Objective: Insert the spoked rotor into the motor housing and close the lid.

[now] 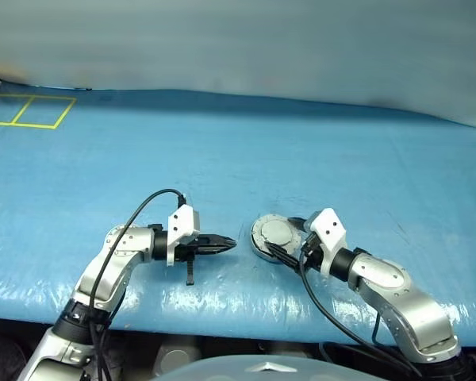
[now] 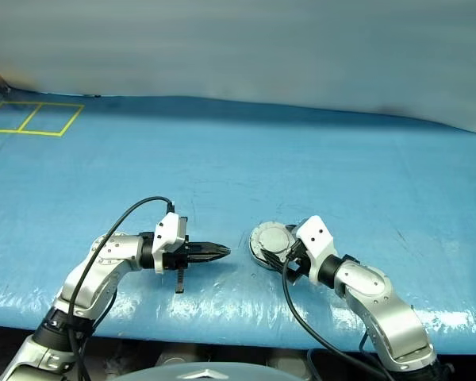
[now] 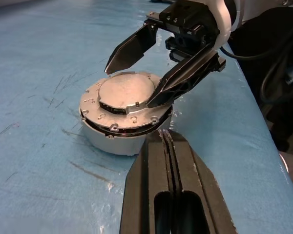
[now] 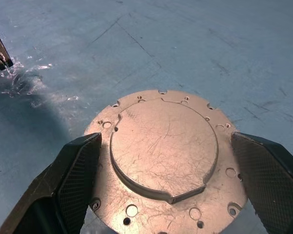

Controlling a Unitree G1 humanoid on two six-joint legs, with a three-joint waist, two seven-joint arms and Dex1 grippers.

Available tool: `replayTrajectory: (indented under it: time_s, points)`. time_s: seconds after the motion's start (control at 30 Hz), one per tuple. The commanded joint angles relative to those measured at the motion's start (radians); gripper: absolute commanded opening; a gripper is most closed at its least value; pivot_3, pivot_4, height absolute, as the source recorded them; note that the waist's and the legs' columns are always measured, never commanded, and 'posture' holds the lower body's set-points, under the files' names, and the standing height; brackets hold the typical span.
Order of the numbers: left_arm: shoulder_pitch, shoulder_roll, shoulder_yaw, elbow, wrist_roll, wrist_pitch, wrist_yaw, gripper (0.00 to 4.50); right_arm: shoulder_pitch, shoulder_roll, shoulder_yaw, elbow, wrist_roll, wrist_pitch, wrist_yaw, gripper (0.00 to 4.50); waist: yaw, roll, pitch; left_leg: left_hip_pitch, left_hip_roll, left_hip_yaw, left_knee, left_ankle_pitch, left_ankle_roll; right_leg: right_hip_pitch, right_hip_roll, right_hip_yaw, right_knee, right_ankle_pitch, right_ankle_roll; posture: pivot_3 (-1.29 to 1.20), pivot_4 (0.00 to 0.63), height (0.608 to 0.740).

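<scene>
My right tool (image 1: 279,242) sits spread wide around the lid (image 1: 273,233), one finger on either side of it, and in the right wrist view I cannot tell whether the pads (image 4: 80,168) touch its rim or stand just clear of it. That view gives me the lid's smooth silver-grey face, scratched, with its raised centre and a ring of small holes near the edge, but nothing of what lies under it. My left wrist view fills that in: the lid rests on the motor housing (image 3: 112,141), a shallow pale metal cup standing on the blue covering of the desk (image 1: 301,151), and the lid sits slightly tilted there, with a dark gap showing along the near edge. From that same view I see one right finger reaching over the top of the lid and the other down beside its rim. My left tool (image 1: 226,244) is pressed together, holding nothing, pointing across at the housing and stopping short of it with bare covering between. The head views place the housing near the front edge of the desk, and yellow taped squares (image 1: 28,111) in the far left corner.
</scene>
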Motion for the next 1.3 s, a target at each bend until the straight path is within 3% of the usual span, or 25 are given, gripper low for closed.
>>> replayTrajectory:
  time_s: [0.03, 0.17, 0.27, 0.37, 1.03, 1.3]
  points:
    - [0.024, 0.007, 0.015, -0.045, 0.012, -0.024, 0.042, 0.00, -0.026, -0.013, 0.023, 0.001, -0.015, 0.002, 0.025, 4.48, 0.000, 0.000, 0.000, 0.000, 0.000, 0.000, 0.000, 0.000, 0.000, 0.000, 0.000, 0.000, 0.000, 0.000, 0.000, 0.00, 0.150, 0.740]
    - [0.044, 0.004, 0.010, -0.046, 0.023, -0.034, 0.076, 0.00, -0.042, -0.023, 0.068, 0.041, -0.078, -0.007, 0.025, 4.48, 0.000, 0.000, 0.000, 0.000, 0.000, 0.000, 0.000, 0.000, 0.000, 0.000, 0.000, 0.000, 0.000, 0.000, 0.000, 0.00, 0.150, 0.740]
    - [0.047, 0.003, 0.006, -0.051, 0.017, -0.037, 0.085, 0.00, -0.043, -0.024, 0.080, 0.044, -0.082, -0.006, 0.045, 3.89, 0.000, 0.000, 0.000, 0.001, 0.000, 0.000, 0.001, 0.000, 0.000, 0.001, 0.000, 0.000, 0.000, 0.000, 0.000, 0.00, 0.150, 0.740]
    - [0.045, 0.004, 0.002, -0.054, 0.015, -0.036, 0.089, 0.00, -0.041, -0.021, 0.078, 0.043, -0.093, -0.007, 0.041, 3.02, 0.000, 0.000, 0.000, 0.001, 0.000, 0.000, 0.000, 0.000, 0.000, 0.001, 0.000, 0.000, 0.000, 0.000, 0.000, 0.00, 0.150, 0.740]
    - [-0.011, -0.018, -0.028, -0.005, 0.039, -0.050, 0.100, 0.00, -0.003, 0.039, 0.135, 0.152, -0.174, 0.006, -0.022, 3.02, -0.008, -0.006, -0.006, 0.004, 0.001, 0.001, 0.001, 0.000, 0.000, 0.003, 0.001, 0.000, 0.000, 0.000, 0.000, 0.00, 0.150, 0.740]
    - [-0.094, -0.128, -0.051, 0.113, 0.087, -0.068, 0.191, 0.00, 0.006, 0.038, 0.119, 0.143, -0.167, -0.006, -0.019, 3.02, -0.003, -0.009, -0.007, 0.017, 0.003, 0.000, -0.001, -0.001, -0.001, 0.014, -0.001, 0.000, -0.002, -0.001, 0.000, 0.00, 0.150, 0.740]
